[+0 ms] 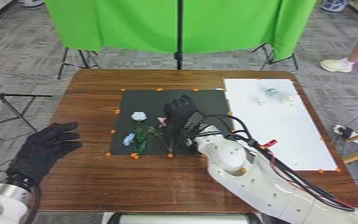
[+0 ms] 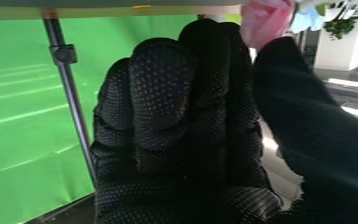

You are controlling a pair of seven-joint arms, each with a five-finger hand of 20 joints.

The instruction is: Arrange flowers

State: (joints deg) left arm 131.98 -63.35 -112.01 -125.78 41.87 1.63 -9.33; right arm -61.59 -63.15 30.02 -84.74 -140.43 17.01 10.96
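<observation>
Laying down and releasing the pink flower (image 1: 162,120) looks like the step: it's on the black mat (image 1: 143,100), near its middle; my right hand (image 1: 182,107) has thumb and fingers closed; let go low, lightly

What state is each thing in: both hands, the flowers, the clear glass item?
Right hand: closed, fingers curled, holding the pink flower
Left hand: open, fingers relaxed
White flower: lying on the dark mat
Blue flower: lying there too
Pink flower: on the mat
Clear glass item: on the white sheet; can't tell if upright
</observation>
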